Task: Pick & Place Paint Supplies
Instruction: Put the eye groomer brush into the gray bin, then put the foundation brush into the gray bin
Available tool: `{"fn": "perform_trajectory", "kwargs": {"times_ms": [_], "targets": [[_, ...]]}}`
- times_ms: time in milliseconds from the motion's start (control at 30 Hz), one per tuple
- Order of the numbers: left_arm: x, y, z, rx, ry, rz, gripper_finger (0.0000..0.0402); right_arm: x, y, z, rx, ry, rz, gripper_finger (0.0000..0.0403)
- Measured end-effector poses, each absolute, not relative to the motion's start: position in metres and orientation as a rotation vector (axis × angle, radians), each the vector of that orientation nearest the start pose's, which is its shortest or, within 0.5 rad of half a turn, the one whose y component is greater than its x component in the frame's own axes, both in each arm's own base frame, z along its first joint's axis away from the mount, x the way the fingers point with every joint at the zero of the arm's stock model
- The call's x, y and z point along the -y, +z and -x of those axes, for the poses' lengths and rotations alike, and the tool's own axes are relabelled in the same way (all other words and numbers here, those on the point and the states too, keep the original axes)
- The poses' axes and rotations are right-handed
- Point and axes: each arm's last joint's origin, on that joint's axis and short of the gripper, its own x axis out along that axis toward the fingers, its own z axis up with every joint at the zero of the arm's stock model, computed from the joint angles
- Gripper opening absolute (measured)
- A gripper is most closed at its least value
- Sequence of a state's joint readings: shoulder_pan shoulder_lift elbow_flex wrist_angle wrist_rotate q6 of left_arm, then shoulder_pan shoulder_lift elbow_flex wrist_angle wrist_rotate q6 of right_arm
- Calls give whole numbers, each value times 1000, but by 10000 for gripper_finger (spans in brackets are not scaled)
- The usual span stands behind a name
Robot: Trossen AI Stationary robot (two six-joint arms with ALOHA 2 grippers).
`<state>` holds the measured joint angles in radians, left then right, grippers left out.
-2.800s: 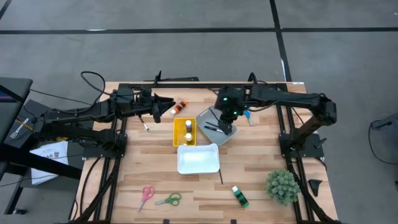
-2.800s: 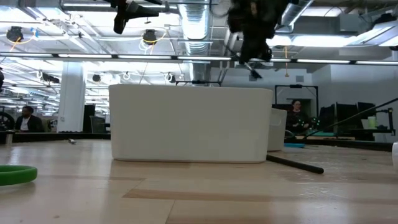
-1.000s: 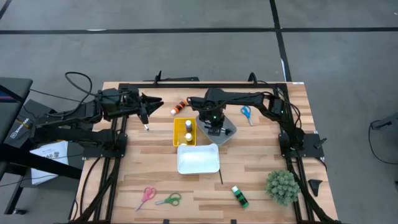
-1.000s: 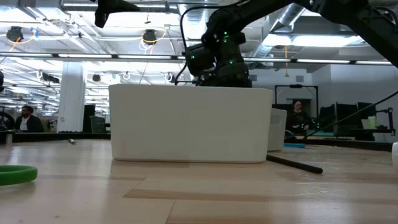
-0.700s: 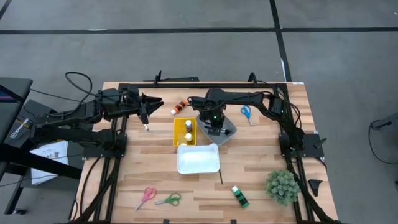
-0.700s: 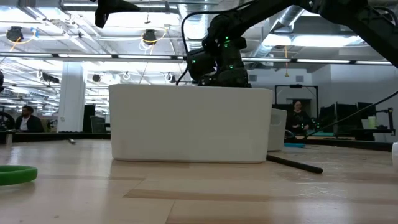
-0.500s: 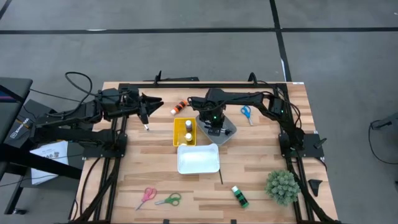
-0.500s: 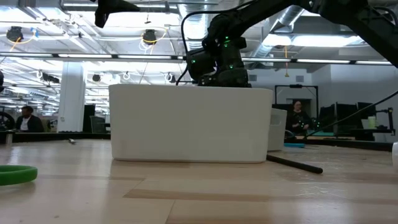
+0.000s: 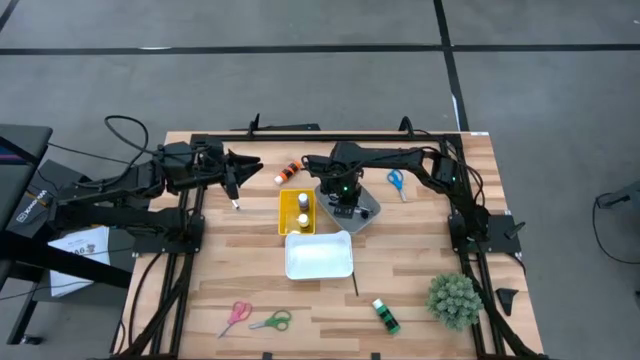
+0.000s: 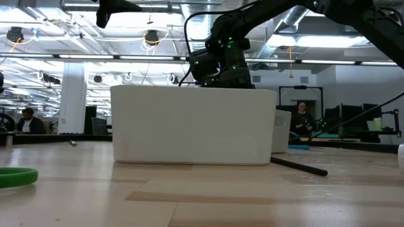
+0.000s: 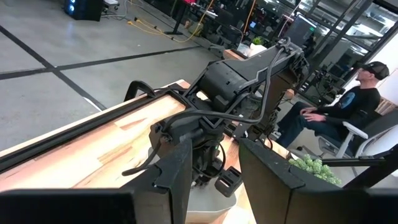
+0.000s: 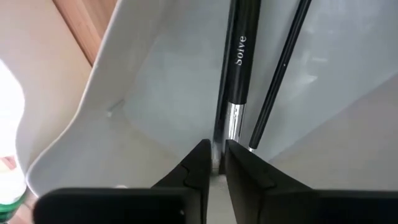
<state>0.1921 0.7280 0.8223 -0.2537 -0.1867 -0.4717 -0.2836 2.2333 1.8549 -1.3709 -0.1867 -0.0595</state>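
My right gripper is down inside the grey tray, just letting go of a black paintbrush with a silver ferrule. A second, thinner brush lies beside it in the tray. My left gripper hovers open and empty over the table's far left. An orange bottle and blue scissors lie at the far side. Two bottles stand in the yellow tray. A green bottle, pink scissors, green scissors and a loose brush lie near the front. My right gripper is letting go of the black paintbrush between its two fingers at the ferrule end, coming from above and pointing down into the tray. The brush's handle runs away from the fingers along the grey tray's floor.
A white tray sits in front of the yellow and grey trays and hides most of the right gripper in the low view. A fuzzy green plant stands at the near right corner. People sit in the room beyond the table.
My right gripper came down with the brush from above the grey tray into it and has stayed still for the last second. My left gripper drew back a little toward the table's left edge.
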Motion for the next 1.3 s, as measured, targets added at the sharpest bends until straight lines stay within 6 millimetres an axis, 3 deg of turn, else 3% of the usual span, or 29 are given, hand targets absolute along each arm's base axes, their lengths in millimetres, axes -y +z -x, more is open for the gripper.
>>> {"fn": "perform_trajectory", "kwargs": {"times_ms": [367, 500, 733, 1167, 1300], "targets": [[-35, 347, -152, -68, 410, 465, 127, 111, 183, -400, -1697, -27, -368, 67], [-35, 347, -152, -68, 410, 465, 127, 110, 194, -397, -1676, -30, -365, 67], [-35, 347, -152, -67, 414, 464, 127, 107, 237, -386, -1557, -75, -372, 68], [-35, 347, -152, -67, 413, 464, 127, 99, 332, -362, -1112, -196, -443, 68], [-35, 347, -152, -68, 413, 464, 127, 98, 351, -356, -1008, -210, -453, 68]]}}
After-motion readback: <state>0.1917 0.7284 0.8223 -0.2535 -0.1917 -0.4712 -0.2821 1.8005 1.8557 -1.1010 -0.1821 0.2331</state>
